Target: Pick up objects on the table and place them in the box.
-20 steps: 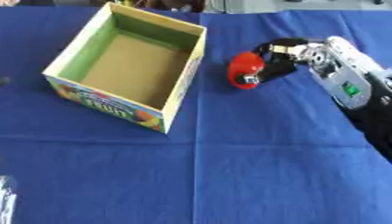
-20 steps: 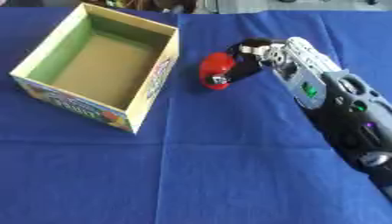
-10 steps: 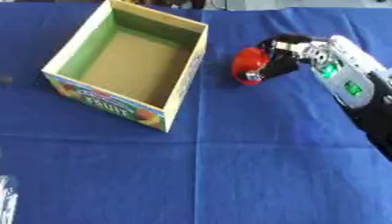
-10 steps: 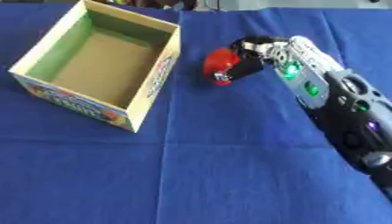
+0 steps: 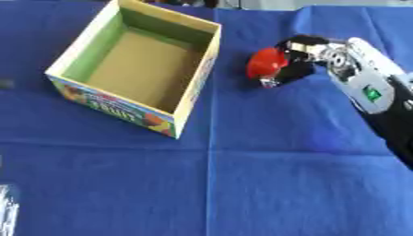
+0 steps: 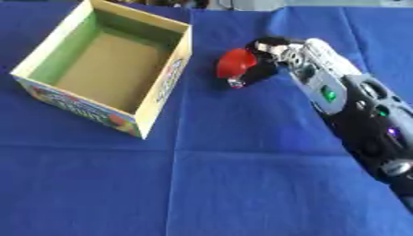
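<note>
A round red object (image 5: 264, 63) is held in my right hand (image 5: 300, 60), whose fingers curl round it just right of the box. The open cardboard box (image 5: 202, 69) has green inner walls, a brown floor and colourful printed sides; nothing shows inside it. It stands at the upper left on the blue cloth. My right forearm (image 6: 347, 106) reaches in from the lower right. My left hand does not show in either view.
A blue cloth (image 5: 242, 184) with fold creases covers the whole table. A pale glassy thing (image 5: 6, 209) shows at the lower left edge. A small dark mark (image 5: 5, 83) lies at the left edge.
My right hand has closed further on the red object and has hardly moved.
</note>
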Action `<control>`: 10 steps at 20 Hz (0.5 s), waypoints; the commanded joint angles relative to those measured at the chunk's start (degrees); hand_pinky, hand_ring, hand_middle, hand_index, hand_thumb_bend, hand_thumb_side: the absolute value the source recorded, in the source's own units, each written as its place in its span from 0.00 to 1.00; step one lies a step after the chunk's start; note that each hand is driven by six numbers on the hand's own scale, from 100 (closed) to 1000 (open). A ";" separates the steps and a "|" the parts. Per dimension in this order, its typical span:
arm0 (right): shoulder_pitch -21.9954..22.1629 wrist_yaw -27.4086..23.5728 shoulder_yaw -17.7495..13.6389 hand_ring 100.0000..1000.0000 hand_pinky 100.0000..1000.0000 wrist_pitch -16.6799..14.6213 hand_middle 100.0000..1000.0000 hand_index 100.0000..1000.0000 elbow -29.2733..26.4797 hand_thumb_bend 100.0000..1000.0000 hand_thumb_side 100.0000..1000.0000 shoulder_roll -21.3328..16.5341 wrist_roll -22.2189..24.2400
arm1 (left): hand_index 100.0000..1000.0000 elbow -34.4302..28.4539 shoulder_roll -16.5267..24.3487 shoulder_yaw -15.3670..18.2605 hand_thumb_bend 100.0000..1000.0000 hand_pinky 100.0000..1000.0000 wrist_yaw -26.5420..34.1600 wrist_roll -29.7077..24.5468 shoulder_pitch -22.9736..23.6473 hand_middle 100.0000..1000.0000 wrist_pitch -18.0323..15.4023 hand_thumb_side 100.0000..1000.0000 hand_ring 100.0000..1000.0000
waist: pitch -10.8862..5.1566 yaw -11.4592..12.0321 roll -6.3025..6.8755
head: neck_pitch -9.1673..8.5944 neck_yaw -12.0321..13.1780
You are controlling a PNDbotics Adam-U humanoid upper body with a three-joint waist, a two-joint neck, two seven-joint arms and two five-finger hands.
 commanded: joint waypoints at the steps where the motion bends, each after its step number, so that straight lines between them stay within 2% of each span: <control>1: 0.01 -0.65 0.34 0.44 0.48 -0.10 0.45 0.72 0.81 0.34 0.49 -0.08 -1.32 | 0.59 -1.07 0.31 0.03 0.00 0.52 0.02 -0.02 -0.62 0.82 0.11 0.89 0.91 | -0.81 0.10 0.17 | -0.43 0.04; 2: 0.03 -0.65 0.42 0.44 0.48 -0.20 0.45 0.72 0.85 0.34 0.49 -0.07 -1.67 | 0.59 -1.07 0.31 0.04 0.00 0.52 0.01 -0.01 -0.62 0.82 0.13 0.89 0.91 | -0.80 0.11 0.15 | -0.44 0.05; 4: 0.10 -0.63 0.55 0.39 0.41 -0.37 0.41 0.67 0.98 0.32 0.45 -0.03 -2.29 | 0.59 -1.07 0.29 0.06 0.00 0.52 0.01 0.01 -0.62 0.82 0.16 0.89 0.91 | -0.79 0.15 0.13 | -0.48 0.02; 7: 0.23 -0.26 0.73 0.38 0.39 -0.58 0.40 0.65 1.12 0.29 0.41 0.00 -3.50 | 0.59 -1.07 0.30 0.07 0.00 0.52 0.01 0.01 -0.59 0.82 0.21 0.89 0.91 | -0.78 0.20 0.13 | -0.51 0.00; 10: 0.22 0.29 0.81 0.36 0.37 -0.81 0.39 0.61 0.89 0.18 0.37 -0.09 -5.08 | 0.59 -1.07 0.31 0.01 0.00 0.52 0.03 -0.04 -0.60 0.82 0.28 0.89 0.91 | -0.79 0.11 0.14 | -0.49 0.01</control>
